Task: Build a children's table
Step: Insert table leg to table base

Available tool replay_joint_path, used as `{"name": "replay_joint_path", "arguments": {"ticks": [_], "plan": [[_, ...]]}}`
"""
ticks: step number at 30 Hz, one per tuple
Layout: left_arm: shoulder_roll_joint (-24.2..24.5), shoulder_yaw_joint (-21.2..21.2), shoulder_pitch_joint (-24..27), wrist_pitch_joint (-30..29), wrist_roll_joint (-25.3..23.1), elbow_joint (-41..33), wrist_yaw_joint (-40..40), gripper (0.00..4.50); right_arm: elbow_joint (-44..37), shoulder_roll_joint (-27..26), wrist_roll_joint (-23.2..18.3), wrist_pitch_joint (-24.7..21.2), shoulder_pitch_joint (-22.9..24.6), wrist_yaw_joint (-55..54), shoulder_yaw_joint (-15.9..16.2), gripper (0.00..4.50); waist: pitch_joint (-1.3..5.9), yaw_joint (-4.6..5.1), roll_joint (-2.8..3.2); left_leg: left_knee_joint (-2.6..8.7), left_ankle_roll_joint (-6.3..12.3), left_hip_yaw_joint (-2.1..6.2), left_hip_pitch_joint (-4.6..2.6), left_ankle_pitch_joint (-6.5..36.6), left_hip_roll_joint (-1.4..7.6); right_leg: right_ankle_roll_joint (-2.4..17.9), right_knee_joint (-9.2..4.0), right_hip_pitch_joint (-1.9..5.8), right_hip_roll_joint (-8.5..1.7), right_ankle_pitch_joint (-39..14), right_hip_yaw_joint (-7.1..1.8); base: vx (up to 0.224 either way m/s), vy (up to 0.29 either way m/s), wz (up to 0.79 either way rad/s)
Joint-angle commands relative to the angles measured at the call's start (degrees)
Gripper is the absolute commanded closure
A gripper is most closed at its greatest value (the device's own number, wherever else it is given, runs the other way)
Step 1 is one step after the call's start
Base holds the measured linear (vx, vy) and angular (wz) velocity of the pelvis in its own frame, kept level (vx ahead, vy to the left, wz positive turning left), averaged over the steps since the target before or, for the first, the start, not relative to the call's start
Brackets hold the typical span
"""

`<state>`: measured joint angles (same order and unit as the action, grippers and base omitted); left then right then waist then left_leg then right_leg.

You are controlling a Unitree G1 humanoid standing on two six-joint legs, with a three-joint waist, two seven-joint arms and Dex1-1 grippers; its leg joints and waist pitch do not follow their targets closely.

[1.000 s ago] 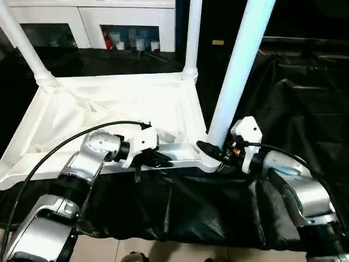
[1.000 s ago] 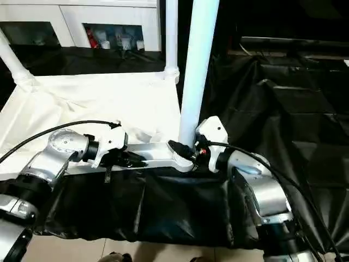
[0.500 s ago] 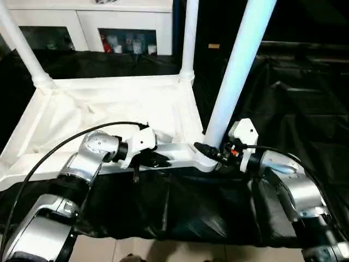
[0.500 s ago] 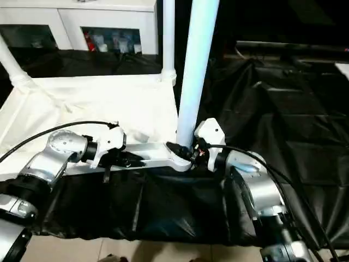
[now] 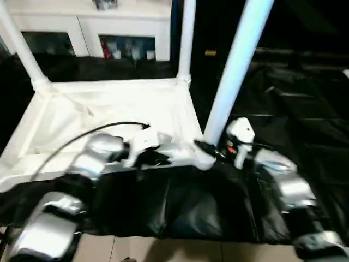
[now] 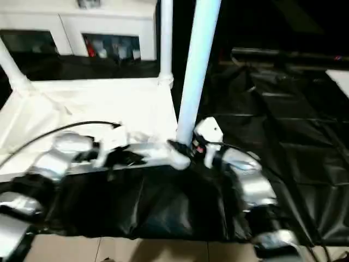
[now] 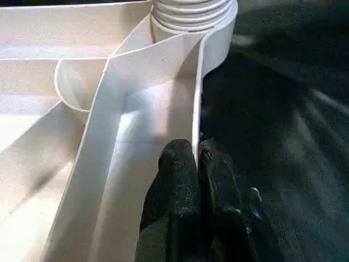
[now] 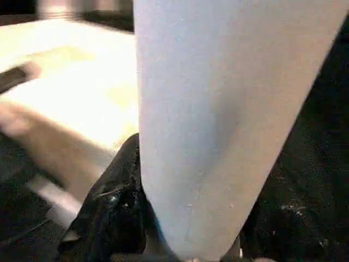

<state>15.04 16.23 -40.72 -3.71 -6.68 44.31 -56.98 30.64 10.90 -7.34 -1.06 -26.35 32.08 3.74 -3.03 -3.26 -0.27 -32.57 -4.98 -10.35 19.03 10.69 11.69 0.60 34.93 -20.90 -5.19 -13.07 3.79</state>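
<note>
The white tabletop (image 5: 109, 106) lies upside down on black cloth, ribbed side up. Three white legs stand in its corner sockets: far left (image 5: 22, 49), far right (image 5: 186, 38) and near right (image 5: 234, 71). My left gripper (image 5: 155, 158) is at the near rim, left of the near right socket. In the left wrist view its fingers (image 7: 180, 174) are shut on the thin rim wall (image 7: 197, 109). My right gripper (image 5: 207, 149) is shut around the base of the near right leg (image 8: 218, 109), with one black finger (image 8: 117, 202) against the leg's side.
Black cloth (image 5: 180, 202) covers the surface and hangs over its near edge above a tan floor (image 5: 163, 254). A white glass-door cabinet (image 5: 87, 22) stands behind the tabletop. More black cloth (image 5: 305, 109) spreads to the right.
The whole picture has shifted a little, so the camera moved. Both grippers keep their holds, the left on the rim and the right on the near right leg.
</note>
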Motion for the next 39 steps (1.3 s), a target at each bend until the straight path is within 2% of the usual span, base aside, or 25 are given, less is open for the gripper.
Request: {"name": "replay_joint_path", "arguments": {"ticks": [1, 2, 4, 6, 7, 8, 14, 15, 17, 22, 23, 27, 28, 31, 33, 34, 35, 36, 38, 39], "plan": [[-2.9, -0.9, -2.2, -2.2, 0.4, -1.8, 6.5, 4.5, 6.9, -3.1, 2.2, -4.6, 2.6, -2.3, 3.2, 2.62, 2.1, 0.18, 0.24, 4.45, -1.13, 0.89, -0.38, 20.3, 1.55, 8.7, -6.04, 0.79, -3.4, -25.4, -2.63, 0.0, 0.0, 0.0], [-3.9, -0.7, -2.4, -3.3, 0.0, -2.3, 7.6, 4.5, 8.3, -4.3, 2.3, -4.6, 1.7, -4.1, 3.1, 2.62, 2.17, 0.3, 0.21, 4.61, -0.75, 0.95, 0.04, 19.5, 1.51, 8.7, -5.84, 0.87, -3.15, -22.3, -2.65, 0.0, 0.0, 0.0], [-5.5, 1.0, -2.5, -4.7, -2.0, -3.7, 9.3, 4.5, 11.9, -7.4, 1.9, -5.4, -0.9, -8.1, 2.2, 2.62, 2.25, 0.44, 0.4, 4.55, -0.55, 0.79, -0.13, 19.6, 1.51, 9.6, -5.75, 0.54, -3.06, -19.7, -2.82, 0.0, 0.0, 0.0], [-6.1, 2.2, -2.3, -5.2, -3.6, -4.5, 9.6, 4.5, 13.7, -9.0, 1.4, -5.9, -2.3, -9.9, 1.8, 2.62, 2.29, 0.58, 0.33, 4.59, -0.58, 0.89, 0.1, 19.7, 1.38, 9.7, -5.64, 0.79, -2.97, -19.2, -2.66, 0.0, 0.0, 0.0], [-6.1, 2.3, -2.3, -5.3, -3.7, -4.6, 9.6, 4.5, 13.9, -9.2, 1.4, -6.0, -2.5, -10.0, 1.7, 2.62, 2.31, 0.62, 0.44, 4.6, -0.48, 0.87, -0.03, 20.0, 1.43, 9.7, -5.69, 0.56, -3.01, -18.9, -2.75, 0.0, 0.0, 0.0], [-6.3, 2.6, -2.2, -5.9, -4.1, -5.0, 9.6, 4.5, 14.8, -9.8, 1.5, -6.3, -3.2, -10.7, 1.3, 2.62, 2.33, 0.71, 0.35, 4.64, -0.42, 0.91, 0.16, 20.0, 1.39, 9.6, -5.58, 0.73, -2.95, -18.4, -2.72, 0.0, 0.0, 0.0], [-5.8, 2.9, -1.6, -7.3, -3.8, -6.1, 8.9, 4.5, 17.8, -11.7, 2.2, -6.2, -4.8, -11.8, 0.1, 2.62, 2.5, 1.01, 0.31, 4.64, 0.04, 0.83, 0.32, 19.5, 1.31, 9.8, -5.63, 0.74, -2.91, -17.4, -2.72, 0.0, 0.0, 0.0], [-5.7, 2.8, -1.5, -7.5, -3.9, -6.4, 8.9, 4.5, 18.2, -11.8, 2.5, -6.0, -4.9, -12.0, 0.2, 2.62, 2.48, 1.07, 0.06, 4.71, 0.0, 0.87, 0.38, 19.7, 1.31, 9.7, -5.69, 0.77, -2.9, -18.1, -2.65, 0.0, 0.0, 0.0], [-5.9, 2.5, -1.4, -7.7, -3.8, -6.6, 8.9, 4.5, 18.8, -12.0, 2.9, -5.9, -5.2, -12.4, 0.3, 2.62, 2.45, 1.11, 0.29, 4.75, -0.18, 0.93, 0.26, 20.6, 1.33, 9.3, -5.83, 0.59, -2.94, -19.6, -2.66, 0.0, 0.0, 0.0], [-6.3, 2.2, -1.3, -7.7, -3.7, -6.6, 8.9, 4.5, 19.6, -12.3, 3.3, -4.9, -5.8, -12.1, 0.1, 2.62, 2.29, 1.39, 0.33, 4.91, -0.66, 1.16, 0.02, 23.9, 1.35, 8.0, -6.39, 0.08, -2.99, -24.2, -2.6, 0.0, 0.0, 0.0], [-6.3, 2.2, -1.3, -7.7, -3.7, -6.6, 8.9, 4.5, 19.6, -12.3, 3.3, -4.9, -5.8, -12.1, 0.1, 2.06, 2.23, 1.39, 0.36, 4.98, -0.69, 1.21, -0.01, 24.3, 1.4, 7.9, -6.42, -0.02, -2.99, -24.3, -2.62, 0.0, 0.0, 0.0], [-6.9, 1.3, -1.1, -6.3, -2.3, -6.7, 8.4, 4.5, 18.9, -12.8, 2.2, -2.8, -6.1, -10.9, -1.3, 1.75, 2.34, 1.43, 0.42, 5.01, -0.71, 1.18, 0.12, 24.2, 1.43, 8.1, -6.44, -0.09, -3.08, -23.3, -2.73, 0.0, 0.0, 0.0], [-6.8, 1.1, -1.1, -5.6, -2.0, -6.8, 7.9, 4.5, 18.8, -12.7, 2.2, -2.1, -6.2, -10.3, -1.3, 1.75, 2.55, 1.35, 0.29, 4.97, -0.46, 1.14, 0.26, 22.9, 1.45, 8.6, -6.16, 0.16, -3.01, -20.9, -2.73, 0.0, 0.0, 0.0], [-6.6, 0.8, -0.8, -5.4, -1.4, -7.1, 7.2, 4.5, 18.7, -12.5, 2.4, 0.1, -6.4, -9.4, -1.3, 1.47, 2.82, 1.24, 0.42, 4.78, 0.33, 0.83, 0.72, 18.5, 1.48, 10.7, -5.4, 0.56, -2.85, -13.5, -2.81, 0.0, 0.0, 0.0], [-5.3, 1.1, -0.1, -1.5, -0.6, -7.9, 3.8, 4.5, 17.4, -11.2, 1.9, 0.7, -6.6, -6.6, -1.4, 1.34, 3.13, 1.21, 0.45, 4.56, 1.26, 0.73, 1.07, 15.0, 1.51, 11.6, -4.87, 0.89, -2.78, -8.4, -2.73, 0.0, 0.0, 0.0], [-4.8, 1.1, 0.3, -1.0, 0.0, -8.4, 2.2, 4.5, 16.7, -10.5, 1.9, 1.0, -6.5, -5.1, -1.1, 1.11, 3.35, 1.16, 0.49, 4.21, 2.01, 0.6, 1.3, 12.3, 1.46, 12.5, -4.43, 1.15, -2.78, -4.0, -2.72, 0.0, 0.0, 0.0], [-4.3, 1.1, 0.7, -0.5, 0.5, -8.9, 0.9, 4.5, 16.0, -9.8, 2.1, 1.5, -6.4, -3.7, -0.7, 1.11, 3.47, 1.21, 0.43, 3.93, 2.91, 0.51, 1.44, 9.6, 1.41, 13.6, -3.82, 1.38, -2.63, 1.3, -2.63, 0.0, 0.0, 0.0], [-3.7, 1.4, 1.1, 1.0, 0.8, -9.3, -0.7, 4.5, 15.1, -8.9, 2.3, 1.2, -6.3, -2.2, -0.2, 1.04, 3.54, 1.16, 0.43, 3.78, 3.45, 0.47, 1.41, 8.2, 1.42, 14.1, -3.62, 1.48, -2.61, 3.8, -2.59, 0.0, 0.0, 0.0], [-2.3, 1.8, 1.6, 1.9, 1.1, -9.8, -3.5, 4.5, 12.1, -6.9, 2.2, 1.2, -5.3, 2.3, 0.8, 1.04, 3.85, 1.07, 0.43, 3.19, 5.88, 0.36, 1.61, 3.9, 1.25, 15.7, -2.88, 1.89, -2.68, 11.0, -2.47, 0.0, 0.0, 0.0], [-1.8, 1.9, 1.7, 2.5, 1.2, -9.8, -4.4, 4.5, 11.1, -6.2, 1.9, 1.0, -5.0, 4.0, 1.1, 1.04, 3.91, 1.03, 0.45, 3.07, 6.4, 0.31, 1.53, 3.0, 1.27, 15.9, -2.77, 1.86, -2.62, 12.4, -2.47, 0.0, 0.0, 0.0]]}}
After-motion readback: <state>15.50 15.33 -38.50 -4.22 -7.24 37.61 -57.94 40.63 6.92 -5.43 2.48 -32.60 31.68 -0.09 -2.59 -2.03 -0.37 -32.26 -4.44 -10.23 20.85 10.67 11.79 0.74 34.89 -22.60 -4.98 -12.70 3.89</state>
